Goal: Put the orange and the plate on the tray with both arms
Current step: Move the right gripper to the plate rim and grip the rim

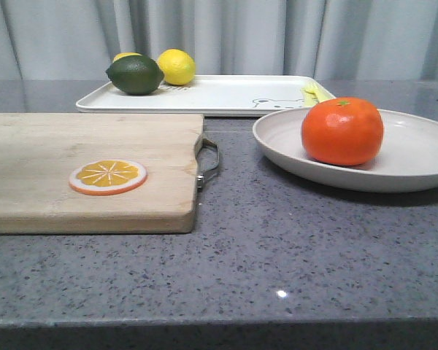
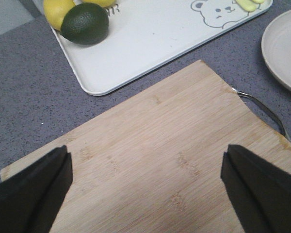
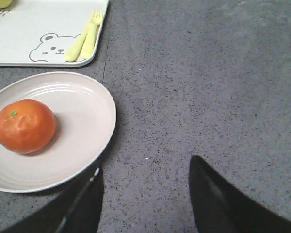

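The orange (image 1: 342, 130) sits in the off-white plate (image 1: 416, 157) at the right of the table; both also show in the right wrist view, the orange (image 3: 25, 125) and the plate (image 3: 82, 121). The white tray (image 1: 226, 95) with the bear drawing lies behind, and shows in the left wrist view (image 2: 150, 39). My left gripper (image 2: 145, 165) is open and empty above the wooden cutting board (image 2: 160, 165). My right gripper (image 3: 145, 170) is open and empty over bare table beside the plate's rim. Neither gripper shows in the front view.
A dark green lime (image 1: 135, 74) and a yellow lemon (image 1: 177, 66) lie on the tray's left end, pale yellow cutlery (image 3: 85, 41) on its right end. The cutting board (image 1: 87, 171) with a metal handle (image 1: 208, 164) carries a flat orange slice (image 1: 107, 176).
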You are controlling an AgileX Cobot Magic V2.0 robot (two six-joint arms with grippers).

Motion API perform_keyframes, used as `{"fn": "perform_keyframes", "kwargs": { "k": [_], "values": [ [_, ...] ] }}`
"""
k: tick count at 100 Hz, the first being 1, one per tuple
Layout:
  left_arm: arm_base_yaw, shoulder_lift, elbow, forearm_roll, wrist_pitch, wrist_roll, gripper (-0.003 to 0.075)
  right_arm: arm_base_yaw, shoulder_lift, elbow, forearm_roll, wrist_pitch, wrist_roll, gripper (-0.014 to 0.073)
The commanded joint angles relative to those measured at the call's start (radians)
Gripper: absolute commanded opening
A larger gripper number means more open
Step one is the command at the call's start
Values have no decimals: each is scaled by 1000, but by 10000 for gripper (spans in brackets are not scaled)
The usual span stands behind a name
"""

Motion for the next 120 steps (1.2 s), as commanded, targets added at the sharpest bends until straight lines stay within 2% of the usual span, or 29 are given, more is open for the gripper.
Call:
{"fn": "perform_keyframes", "kwargs": {
  "k": [1, 24, 63, 120],
  "values": [
    [7, -43, -4, -12, -88, -15, 599, 0, 31, -20, 0, -76, -4, 414],
    [7, -44, 5, -12, -84, -15, 599, 0, 181, -20, 0, -188, -4, 414],
    [7, -42, 7, -21, -77, -15, 599, 0, 505, -24, 111, -376, -4, 414],
    [7, -42, 7, -21, -77, -15, 599, 58, 695, -24, 180, -505, -4, 414]
  ]
}}
